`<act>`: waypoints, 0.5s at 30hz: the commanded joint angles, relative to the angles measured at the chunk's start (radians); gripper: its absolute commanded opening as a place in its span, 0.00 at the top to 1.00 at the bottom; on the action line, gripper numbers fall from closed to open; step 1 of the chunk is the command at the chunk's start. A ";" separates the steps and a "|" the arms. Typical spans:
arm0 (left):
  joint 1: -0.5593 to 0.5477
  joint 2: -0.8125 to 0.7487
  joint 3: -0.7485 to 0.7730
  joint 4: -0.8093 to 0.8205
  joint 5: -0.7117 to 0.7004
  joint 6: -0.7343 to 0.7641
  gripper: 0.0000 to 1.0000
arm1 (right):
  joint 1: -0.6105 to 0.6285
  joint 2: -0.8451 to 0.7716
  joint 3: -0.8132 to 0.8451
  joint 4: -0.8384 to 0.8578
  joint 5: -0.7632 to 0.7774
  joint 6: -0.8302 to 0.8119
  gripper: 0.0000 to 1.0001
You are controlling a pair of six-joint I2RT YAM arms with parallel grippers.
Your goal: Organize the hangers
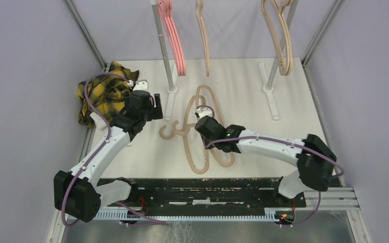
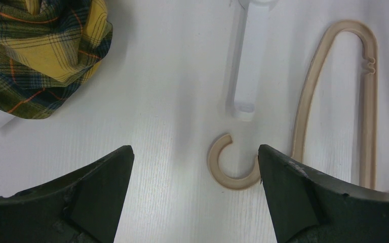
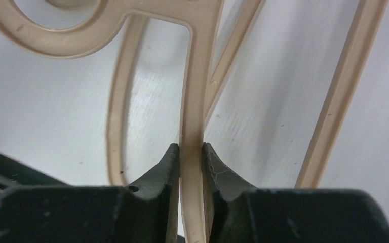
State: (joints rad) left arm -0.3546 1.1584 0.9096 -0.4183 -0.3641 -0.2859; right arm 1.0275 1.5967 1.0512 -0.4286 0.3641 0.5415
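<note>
The right end effector (image 3: 191, 152) is closed on a beige hanger (image 3: 192, 91), both fingers (image 3: 167, 172) pressed flat against one straight bar of it, just below where that bar runs up into a curved part. A second beige hanger (image 3: 342, 91) lies beside the clamped bar, out past the right-hand finger, and the two overlap (which one lies on top is hard to tell). From above, this end effector (image 1: 201, 112) sits over the overlapping pair on the white counter (image 1: 294, 101).

The left end effector (image 2: 195, 148) is open, its fingers spread wide and holding nothing. A beige hook (image 2: 212, 164) lies on the counter within the gap, close to the right-hand finger; whether it touches that finger I cannot tell. Ahead of the fingers is the white foot of the rack (image 2: 248, 76), and off to their front left is a bunched yellow plaid cloth (image 2: 40, 55). In the overhead view the left end effector (image 1: 156, 104) is between the cloth (image 1: 101, 93) and the hook (image 1: 168, 132).

Beyond both end effectors, on the rack (image 1: 163, 45), hang pink hangers (image 1: 174, 45), one beige hanger in the middle (image 1: 203, 40) and more beige hangers at the far right (image 1: 281, 45).
</note>
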 commanded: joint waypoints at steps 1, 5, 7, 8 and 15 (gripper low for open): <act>0.007 -0.016 0.007 0.025 -0.008 0.057 0.01 | -0.025 -0.217 -0.005 -0.038 -0.032 -0.020 0.81; 0.006 -0.017 0.009 0.028 -0.001 0.056 0.01 | -0.137 -0.382 -0.029 -0.068 -0.156 0.007 0.81; 0.006 -0.019 0.010 0.029 0.000 0.057 0.01 | -0.233 -0.455 -0.036 -0.061 -0.261 0.035 0.80; 0.006 -0.019 0.011 0.029 0.000 0.057 0.01 | -0.277 -0.478 -0.029 -0.063 -0.304 0.047 0.80; 0.007 -0.024 0.012 0.030 0.003 0.057 0.01 | -0.407 -0.464 0.156 -0.099 -0.470 0.063 0.80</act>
State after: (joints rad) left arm -0.3546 1.1584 0.9096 -0.4179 -0.3626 -0.2859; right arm 0.6464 1.1175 1.0870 -0.5526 0.0498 0.5789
